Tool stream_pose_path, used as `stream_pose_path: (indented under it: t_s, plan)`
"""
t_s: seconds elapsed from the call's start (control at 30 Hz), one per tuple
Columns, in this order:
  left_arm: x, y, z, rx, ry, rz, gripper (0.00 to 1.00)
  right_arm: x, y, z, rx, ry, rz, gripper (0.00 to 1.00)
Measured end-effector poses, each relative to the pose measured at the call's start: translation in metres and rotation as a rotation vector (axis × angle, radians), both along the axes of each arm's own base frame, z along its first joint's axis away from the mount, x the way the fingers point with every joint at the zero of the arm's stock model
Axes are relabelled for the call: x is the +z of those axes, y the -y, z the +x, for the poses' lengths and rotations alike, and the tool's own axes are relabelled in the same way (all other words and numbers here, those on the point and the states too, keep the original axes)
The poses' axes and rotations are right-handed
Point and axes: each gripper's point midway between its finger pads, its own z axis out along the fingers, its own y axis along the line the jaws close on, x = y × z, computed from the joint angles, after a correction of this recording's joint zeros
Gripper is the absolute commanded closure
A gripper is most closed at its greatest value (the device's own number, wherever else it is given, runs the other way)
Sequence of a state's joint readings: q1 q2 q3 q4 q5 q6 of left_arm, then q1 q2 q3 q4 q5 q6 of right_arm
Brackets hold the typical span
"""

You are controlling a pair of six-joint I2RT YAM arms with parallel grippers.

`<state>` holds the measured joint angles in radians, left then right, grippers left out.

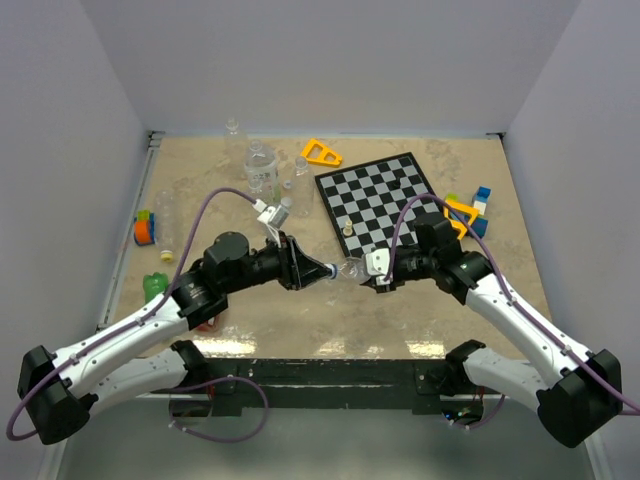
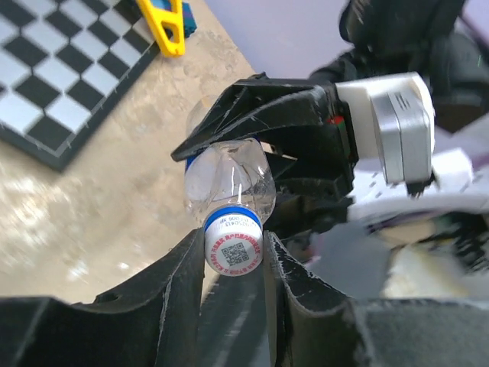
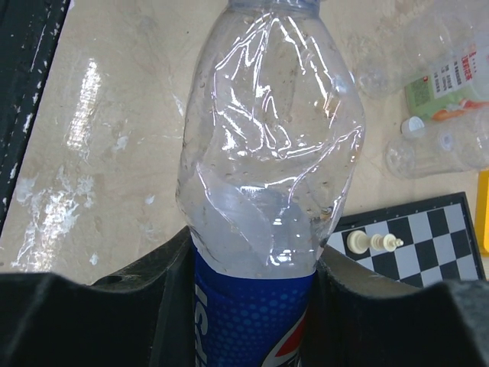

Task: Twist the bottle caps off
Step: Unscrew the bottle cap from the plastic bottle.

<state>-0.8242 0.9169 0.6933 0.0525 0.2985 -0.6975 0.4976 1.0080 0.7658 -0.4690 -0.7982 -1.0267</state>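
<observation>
1. Between the fingers of your left gripper (image 2: 233, 241) sits the cap (image 2: 233, 251). The jaws are shut on its rim, and its white top with a printed code faces the wrist camera.
2. Your right gripper (image 3: 252, 313) is clamped on the bottle (image 3: 267, 153) at its blue label (image 3: 244, 329). The bottle hangs sideways over mid-table, cap toward 9 o'clock in the top view.
3. Expect a light, empty-looking, thin-walled bottle. Its clear wall is dented and will likely twist or collapse under torque. Hold it at the label band, and take the cap by its rim, which may slip.
4. The left wrist view shows the cap seated on the neck. Only the right wrist view shows the creased wall, with chess pieces (image 3: 372, 243) at 4 o'clock. Only the top view shows the chessboard (image 1: 385, 200) at 1 o'clock of the bottle and the spare bottles (image 1: 262, 168) at 11 o'clock.
</observation>
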Motion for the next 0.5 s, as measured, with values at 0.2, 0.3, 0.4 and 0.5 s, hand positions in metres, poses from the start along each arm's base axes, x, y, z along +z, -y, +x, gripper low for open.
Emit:
stream_pose_path:
  t_s: [0.2,0.3,0.4,0.5]
  plan:
    - [0.0012,-0.0063,-0.0009,0.143,-0.310,-0.102,1.00,0.0047,-0.0040,0.0019,0.010,0.023,0.016,0.85]
    - [-0.0004,-0.0049,0.0012,0.172,-0.383,-0.108,1.00,0.0037,-0.0031,0.0026,0.005,0.023,0.013,0.85]
    - [-0.0016,-0.0053,0.0023,0.190,-0.415,-0.113,1.00,0.0029,-0.0026,0.0030,0.001,0.022,0.010,0.85]
    - [-0.0017,-0.0062,0.0032,0.203,-0.424,-0.117,1.00,0.0028,-0.0026,0.0031,0.000,0.021,0.010,0.85]
